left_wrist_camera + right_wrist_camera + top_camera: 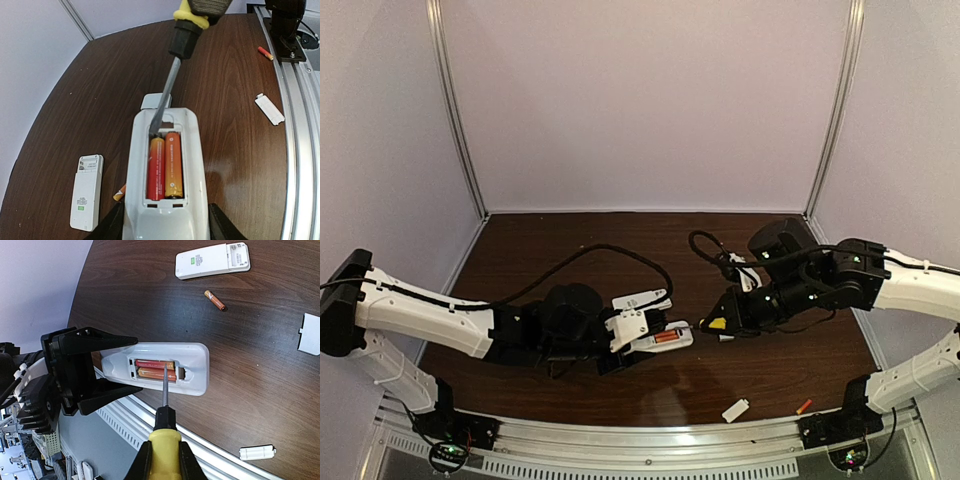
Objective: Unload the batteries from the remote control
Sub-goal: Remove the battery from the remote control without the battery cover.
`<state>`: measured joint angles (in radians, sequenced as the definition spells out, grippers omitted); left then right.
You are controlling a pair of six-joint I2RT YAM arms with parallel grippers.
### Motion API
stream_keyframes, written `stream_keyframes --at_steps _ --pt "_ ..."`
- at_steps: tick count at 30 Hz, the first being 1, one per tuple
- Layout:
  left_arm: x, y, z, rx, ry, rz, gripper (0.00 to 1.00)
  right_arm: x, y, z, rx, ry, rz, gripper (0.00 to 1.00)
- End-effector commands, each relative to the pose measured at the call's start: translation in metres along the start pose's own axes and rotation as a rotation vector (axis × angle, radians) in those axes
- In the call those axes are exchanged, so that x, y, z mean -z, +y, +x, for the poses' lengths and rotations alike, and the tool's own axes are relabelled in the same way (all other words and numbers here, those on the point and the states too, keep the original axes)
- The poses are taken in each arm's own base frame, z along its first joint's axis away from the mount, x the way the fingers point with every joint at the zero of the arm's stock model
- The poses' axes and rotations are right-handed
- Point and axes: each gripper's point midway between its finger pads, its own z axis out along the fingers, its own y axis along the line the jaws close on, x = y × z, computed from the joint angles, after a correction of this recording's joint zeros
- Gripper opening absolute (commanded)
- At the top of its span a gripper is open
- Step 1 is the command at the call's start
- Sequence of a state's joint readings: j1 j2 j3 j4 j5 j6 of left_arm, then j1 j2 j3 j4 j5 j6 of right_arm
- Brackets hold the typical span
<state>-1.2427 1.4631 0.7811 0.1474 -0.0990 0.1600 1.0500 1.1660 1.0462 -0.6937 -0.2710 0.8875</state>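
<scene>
Two slim orange-red cylindrical batteries [156, 169] lie side by side in the open compartment of the white plastic remote control [192, 150], and you have neither of them out yet. Your left gripper [166, 226] is clamped on the remote control's near end, one black finger on each long side, with the compartment facing up. Your right gripper [165, 460] is clenched on the yellow handle of the steel-shafted screwdriver [165, 390]. Its blade reaches into the far end of the compartment, right at the tip of the redder cell, though you cannot tell from these views whether the metal touches it.

On the dark brown wooden table [100, 90], a second white remote [86, 192] lies flat with its compartment uncovered, apart from the held one. One loose orange battery [215, 300] rests just beside it. Another loose red battery [265, 52] lies at the table's near edge, by the aluminium rail [300, 150]. One small white rectangular cover [270, 109] lies near that rail too, and a second white cover [310, 334] lies on the table beyond the held remote control's far end.
</scene>
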Motion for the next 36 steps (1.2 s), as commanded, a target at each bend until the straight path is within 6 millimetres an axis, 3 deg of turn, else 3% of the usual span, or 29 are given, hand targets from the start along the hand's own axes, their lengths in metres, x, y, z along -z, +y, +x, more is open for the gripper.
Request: stream_keyframes --at_steps 1,36 --pt "-0.001 0.003 -0.018 -0.012 -0.045 -0.018 0.00 0.003 0.001 -0.009 0.024 -0.036 0.030 0.00" --pt "-0.008 -0.001 -0.021 -0.021 -0.064 0.000 0.00 -0.013 -0.012 0.003 0.045 0.038 0.098 0.00"
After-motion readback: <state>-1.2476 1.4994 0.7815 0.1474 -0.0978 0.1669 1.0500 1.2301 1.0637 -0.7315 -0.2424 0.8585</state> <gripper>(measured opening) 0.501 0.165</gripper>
